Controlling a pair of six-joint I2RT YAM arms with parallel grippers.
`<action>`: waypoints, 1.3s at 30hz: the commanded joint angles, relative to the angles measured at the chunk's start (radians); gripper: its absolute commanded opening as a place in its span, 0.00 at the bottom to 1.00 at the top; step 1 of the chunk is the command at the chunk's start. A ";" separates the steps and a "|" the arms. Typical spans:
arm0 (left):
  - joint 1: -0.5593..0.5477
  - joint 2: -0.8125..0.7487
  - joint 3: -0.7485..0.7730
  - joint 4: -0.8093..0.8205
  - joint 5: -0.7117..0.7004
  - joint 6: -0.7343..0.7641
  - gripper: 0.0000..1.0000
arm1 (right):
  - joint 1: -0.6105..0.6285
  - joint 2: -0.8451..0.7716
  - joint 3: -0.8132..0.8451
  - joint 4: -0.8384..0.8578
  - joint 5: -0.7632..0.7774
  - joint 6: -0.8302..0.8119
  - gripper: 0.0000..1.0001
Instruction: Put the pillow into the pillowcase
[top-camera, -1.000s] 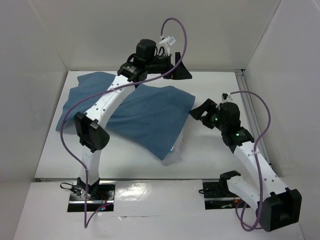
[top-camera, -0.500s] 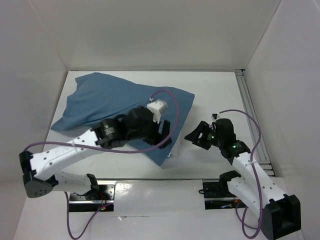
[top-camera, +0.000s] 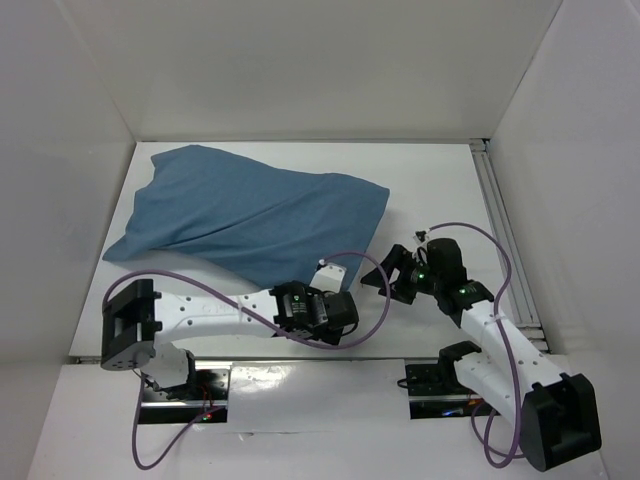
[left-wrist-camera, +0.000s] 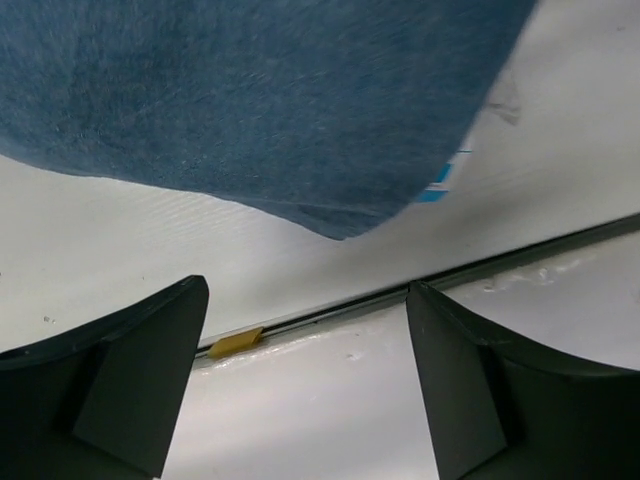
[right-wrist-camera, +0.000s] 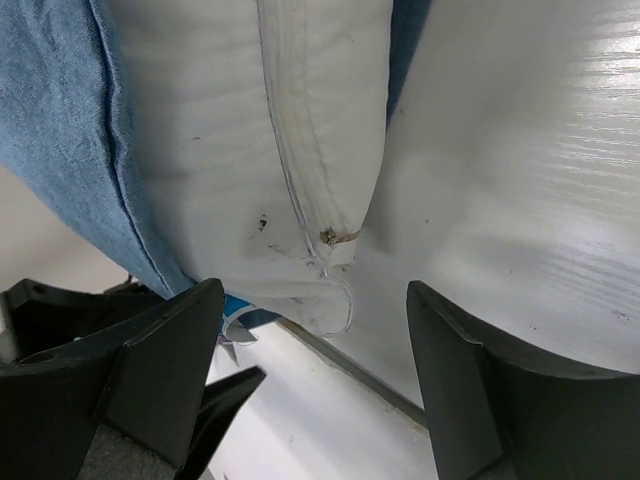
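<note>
On the table (top-camera: 430, 190), seen from above, the pillowcase (top-camera: 250, 210) lies spread across the far-left half, wrinkled and flat. I cannot make out the pillow itself in this view. The left arm lies low along the near edge, its purple cable (top-camera: 200, 288) looping over it, and it covers the case's near corner. The left gripper (top-camera: 348, 318) and right gripper (top-camera: 382, 277) sit close together beside that corner. A metal rail (top-camera: 497, 220) runs along the table's right side.

Left wrist view: the left gripper (left-wrist-camera: 305, 300) stands released, nothing between its fingers (left-wrist-camera: 130, 390). The pillowcase (left-wrist-camera: 250, 100) fills the upper frame. A small yellow tab (left-wrist-camera: 235, 343) sits in the edge groove.

Right wrist view: the right gripper (right-wrist-camera: 310, 290) is spread wide, grasping nothing. The pillow (right-wrist-camera: 200, 150) protrudes from the pillowcase (right-wrist-camera: 60, 130), its seamed corner and dark specks exposed.

Markings: a tag (left-wrist-camera: 440, 185) with blue print shows by the case's corner; I cannot read it.
</note>
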 joint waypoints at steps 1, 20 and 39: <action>-0.006 0.022 -0.046 0.050 -0.058 -0.050 0.93 | 0.007 -0.021 0.036 0.031 -0.007 -0.007 0.81; 0.072 0.016 0.019 0.042 -0.091 -0.050 0.00 | 0.054 0.179 -0.032 0.351 -0.161 0.044 0.32; 0.048 0.031 0.920 0.251 0.489 0.475 0.00 | 0.206 0.761 0.713 0.809 -0.325 0.189 0.00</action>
